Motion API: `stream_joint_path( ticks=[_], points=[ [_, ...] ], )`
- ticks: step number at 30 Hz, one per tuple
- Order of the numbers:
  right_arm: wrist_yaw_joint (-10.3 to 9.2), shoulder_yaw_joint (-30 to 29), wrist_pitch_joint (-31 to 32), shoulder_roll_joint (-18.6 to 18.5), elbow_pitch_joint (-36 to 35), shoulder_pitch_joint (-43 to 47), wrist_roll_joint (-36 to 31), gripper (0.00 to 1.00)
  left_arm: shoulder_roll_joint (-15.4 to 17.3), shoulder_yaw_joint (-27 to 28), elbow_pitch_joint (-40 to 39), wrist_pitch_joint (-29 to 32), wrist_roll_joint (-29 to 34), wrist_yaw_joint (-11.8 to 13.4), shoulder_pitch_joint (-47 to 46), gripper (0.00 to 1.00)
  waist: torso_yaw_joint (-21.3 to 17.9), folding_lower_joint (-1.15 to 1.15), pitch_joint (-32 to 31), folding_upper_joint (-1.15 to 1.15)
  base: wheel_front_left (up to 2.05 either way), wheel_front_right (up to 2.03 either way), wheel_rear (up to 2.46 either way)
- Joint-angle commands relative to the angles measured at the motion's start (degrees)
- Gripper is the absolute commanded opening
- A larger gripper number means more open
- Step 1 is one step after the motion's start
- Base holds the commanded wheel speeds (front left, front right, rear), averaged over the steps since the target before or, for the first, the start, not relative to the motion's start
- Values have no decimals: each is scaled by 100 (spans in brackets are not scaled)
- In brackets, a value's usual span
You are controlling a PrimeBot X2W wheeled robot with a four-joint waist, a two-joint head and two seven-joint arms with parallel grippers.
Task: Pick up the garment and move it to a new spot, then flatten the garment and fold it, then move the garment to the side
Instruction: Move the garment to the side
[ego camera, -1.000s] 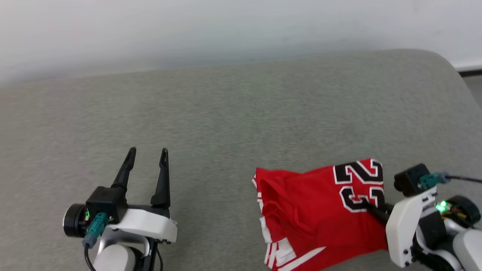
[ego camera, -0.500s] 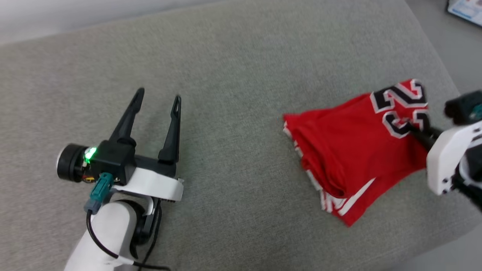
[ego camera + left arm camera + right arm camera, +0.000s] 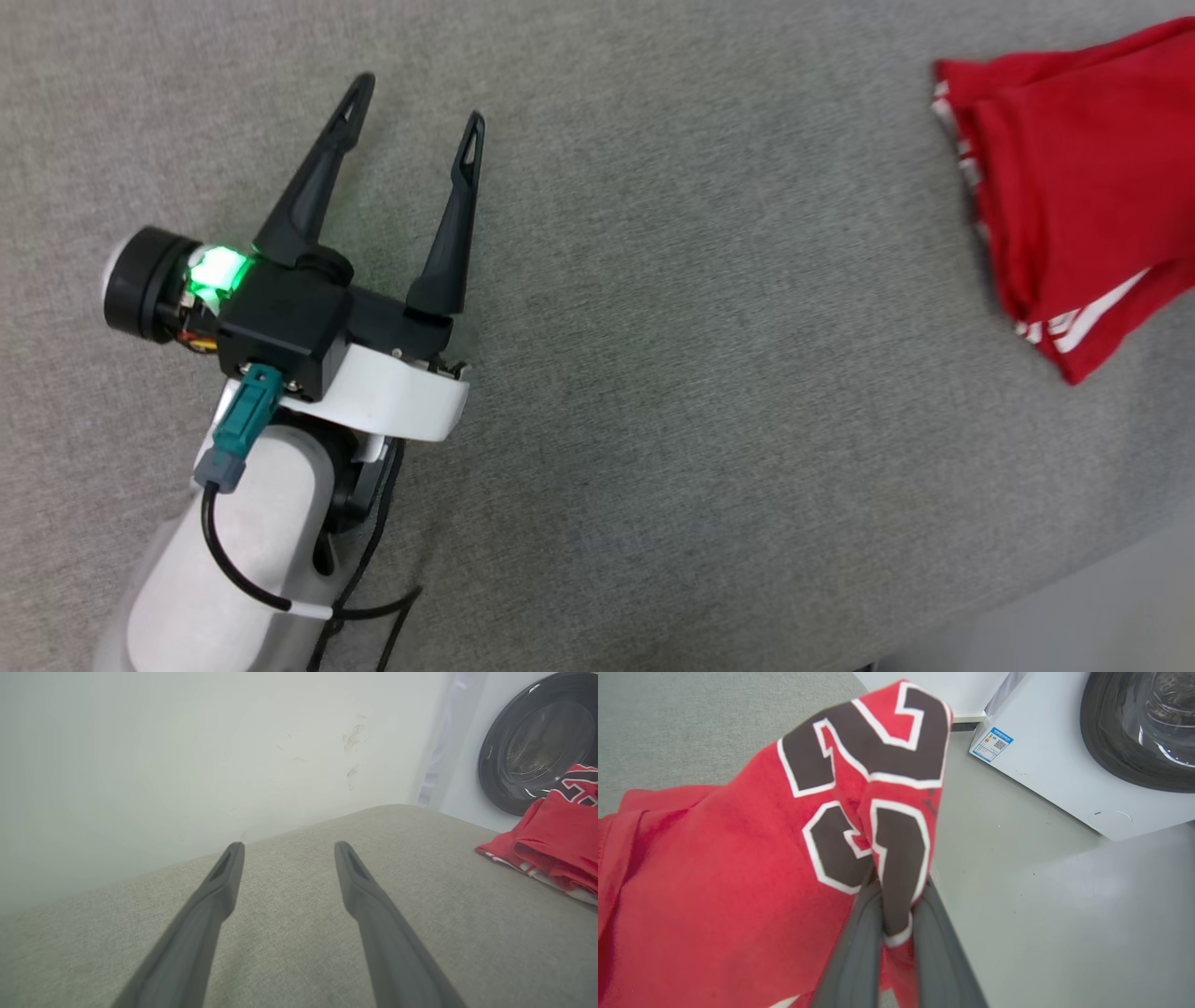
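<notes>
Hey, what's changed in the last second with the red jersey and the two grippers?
The head view has swung, so the whole picture shifted. Even so, the red jersey has been dragged toward the robot's right, farther from the left gripper. Unchanged: right gripper shut on the jersey, left gripper open over the grey cushion.

Head camera looks down; all three views share the garment [image 3: 1074, 187].

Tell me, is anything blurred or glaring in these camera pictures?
Head view: even light, fairly sharp, though the green lamp by the open left gripper blooms. Left wrist view: its dark fingers look soft near the lens. Right wrist view: the red jersey-style shirt pinched in the right gripper is slightly soft.
</notes>
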Motion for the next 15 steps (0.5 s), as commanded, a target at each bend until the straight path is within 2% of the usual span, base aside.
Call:
stream_joint_path(
  ticks=[1,4,5,6,7,8,12,15],
  points=[
    [-9,-60,-105,12,76,-88,-24,0,7,-9,-43,8,40,-27,-95,100,73,-1,134,0,0,0,0],
    [-8,-245,-438,159,439,-154,-5,0,0,-50,-90,12,53,-33,-162,100,146,-1,211,0,0,0,0],
    [-9,-283,-564,177,562,-179,-34,3,-10,-62,-81,9,49,-31,-183,100,173,-1,220,0,0,0,0],
    [-8,-329,-691,203,675,-217,-57,38,-31,-71,-68,-3,40,-28,-205,100,198,-1,224,0,0,0,0],
    [-8,-335,-793,223,783,-240,-103,65,-43,-83,-55,-17,31,-29,-224,100,221,-1,221,0,0,0,0],
    [-8,-352,-908,259,904,-261,-127,100,-57,-91,-44,-26,15,-28,-236,100,241,-1,215,0,0,0,0],
    [-8,-395,-1203,345,1359,-328,-201,100,-78,-110,30,-97,-28,-25,-212,100,350,-1,134,0,0,0,0],
    [-10,-472,-1396,273,1664,-375,-268,100,-117,-119,80,-167,-58,12,-158,100,452,-1,22,0,0,0,0]
  ],
)
